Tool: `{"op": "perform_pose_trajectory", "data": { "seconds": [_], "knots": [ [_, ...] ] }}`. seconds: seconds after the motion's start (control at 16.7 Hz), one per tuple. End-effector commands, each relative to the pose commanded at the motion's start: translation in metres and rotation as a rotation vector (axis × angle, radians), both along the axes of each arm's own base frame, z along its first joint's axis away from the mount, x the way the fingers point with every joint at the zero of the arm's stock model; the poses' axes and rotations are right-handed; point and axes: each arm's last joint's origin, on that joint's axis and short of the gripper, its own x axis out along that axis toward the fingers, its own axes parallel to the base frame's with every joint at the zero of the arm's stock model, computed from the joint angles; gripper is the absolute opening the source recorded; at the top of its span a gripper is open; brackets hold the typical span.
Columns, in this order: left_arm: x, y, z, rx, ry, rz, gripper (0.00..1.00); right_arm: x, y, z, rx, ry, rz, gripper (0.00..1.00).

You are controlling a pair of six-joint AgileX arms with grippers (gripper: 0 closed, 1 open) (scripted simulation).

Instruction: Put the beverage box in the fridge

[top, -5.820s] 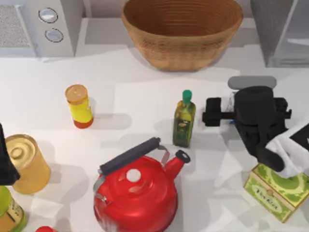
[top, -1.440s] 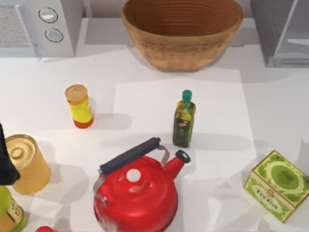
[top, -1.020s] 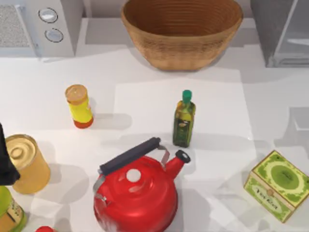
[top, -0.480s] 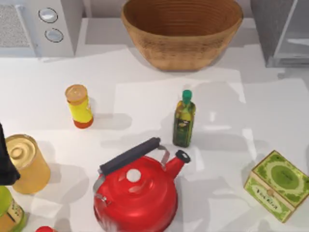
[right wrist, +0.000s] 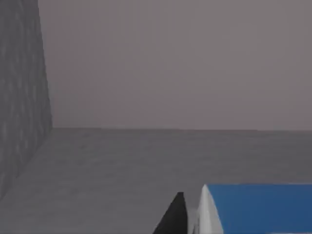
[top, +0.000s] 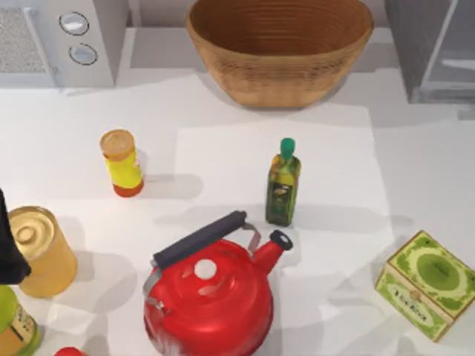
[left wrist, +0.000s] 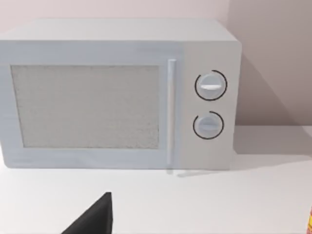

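At the near edge of the tabletop (top: 223,141) stood a red kettle (top: 211,297) with a dark handle. At the near left, a bottle with a green label (top: 11,326) and a small red thing (top: 70,351) were cut off by the edge, too little to name. A gold can (top: 37,252) stood beside them. A dark part of the left arm (top: 9,248) hid a bit of the can. A green box (top: 427,285) sat near the right edge.

Farther back stood an oil bottle (top: 283,185) and a yellow bottle (top: 122,163), well apart. Behind them were a woven basket (top: 278,48), a microwave (top: 67,37) at the far left and the grey fridge (top: 438,44) at the far right, both cut off.

The left gripper (left wrist: 92,219) hung in front of the microwave, a dark tip. Open or closed, I could not tell.

Inside the fridge, the blue top of the milk box (right wrist: 258,207) showed low down, the rest cut off. A dark bit of the right gripper (right wrist: 174,217) sat just beside it. I could not tell if it squeezed the box.
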Motion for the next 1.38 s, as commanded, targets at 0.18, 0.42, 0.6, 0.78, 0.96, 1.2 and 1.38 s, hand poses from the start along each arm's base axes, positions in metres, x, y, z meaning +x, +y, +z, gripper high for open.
{"op": "perform_pose_trajectory", "data": {
  "seconds": [0.18,0.42,0.6,0.78,0.96,1.2,1.38],
  "knots": [
    [0.0,0.0,0.0,0.0,0.0,0.0,1.0,0.002,-0.004,-0.011,0.009,0.014,-0.005,0.0],
    [0.0,0.0,0.0,0.0,0.0,0.0,1.0,0.001,-0.001,-0.012,0.012,0.022,0.0,0.0],
    [0.0,0.0,0.0,0.0,0.0,0.0,1.0,0.009,-0.001,-0.02,0.022,0.052,0.002,0.0],
    [0.0,0.0,0.0,0.0,0.0,0.0,1.0,0.037,-0.001,-0.021,0.023,0.061,0.01,0.0],
    [0.0,0.0,0.0,0.0,0.0,0.0,1.0,0.075,-0.003,0.0,0.007,-0.001,0.014,0.0],
    [0.0,0.0,0.0,0.0,0.0,0.0,1.0,0.112,-0.005,0.012,0.009,-0.005,0.001,0.0],
    [0.0,0.0,0.0,0.0,0.0,0.0,1.0,0.121,-0.002,0.008,0.012,0.022,0.0,0.0]
  ]
}}
